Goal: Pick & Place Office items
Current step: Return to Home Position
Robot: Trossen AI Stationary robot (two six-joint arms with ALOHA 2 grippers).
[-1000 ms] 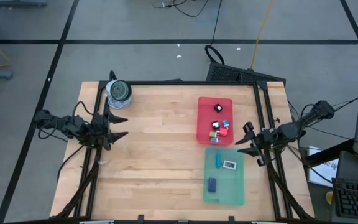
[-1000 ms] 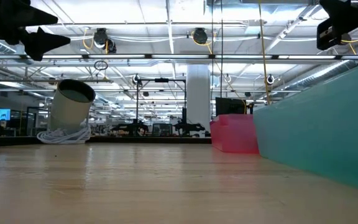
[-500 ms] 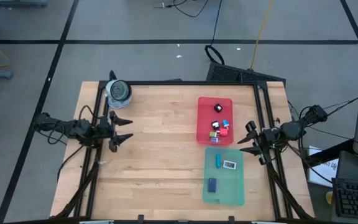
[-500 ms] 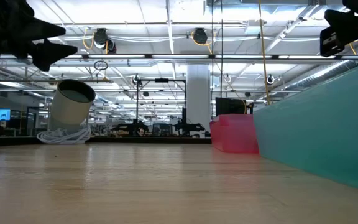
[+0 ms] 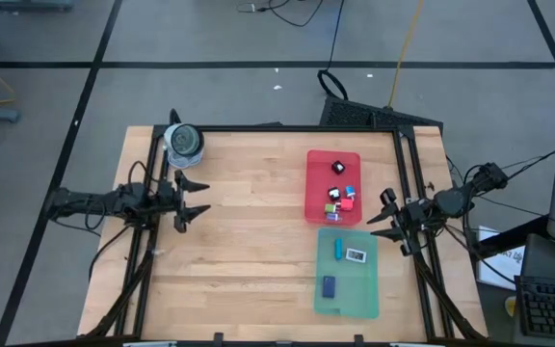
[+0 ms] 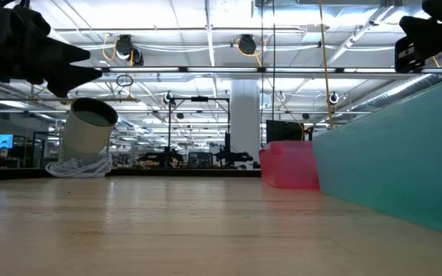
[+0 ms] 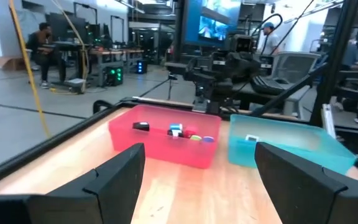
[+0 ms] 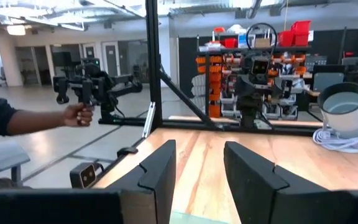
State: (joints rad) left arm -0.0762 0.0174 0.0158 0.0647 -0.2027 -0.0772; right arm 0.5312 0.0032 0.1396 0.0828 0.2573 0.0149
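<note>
Pale wooden table (image 5: 249, 231) under an open workshop hall, seen from above with a dark frame along its edges.

**Task items.** In the green tray (image 5: 355, 297), at the near right of the table, lie a blue bar (image 5: 339, 249), a white tag (image 5: 356, 255) just beside it, and a dark block (image 5: 329, 285) apart from both, nearer the front. The red tray (image 5: 318, 173) sits directly behind the green tray. It holds the clip-like pieces (image 5: 340, 193) in black, blue, red, pink and green, bunched toward its near half, with one black piece farther back. I see no small item on the wood outside the two trays.

**Claws.** My left claw (image 5: 198, 197) hangs over the left edge of the table with its fingers spread and nothing between them. It points across at the trays, which are well away from it. My right claw (image 5: 378, 220) hangs at the right edge, near the corner where the trays meet. Its fingers are likewise parted and empty.

**Other objects.** A grey roll (image 5: 183, 143) stands at the far left corner on a coil of white cord.

**Step in hand.** I judge the sorting done and the arms to be on their way home. The next move calls for no grasp. Each arm only has to fold back to rest, and the right one must stay clear of the tray walls beside it.
</note>
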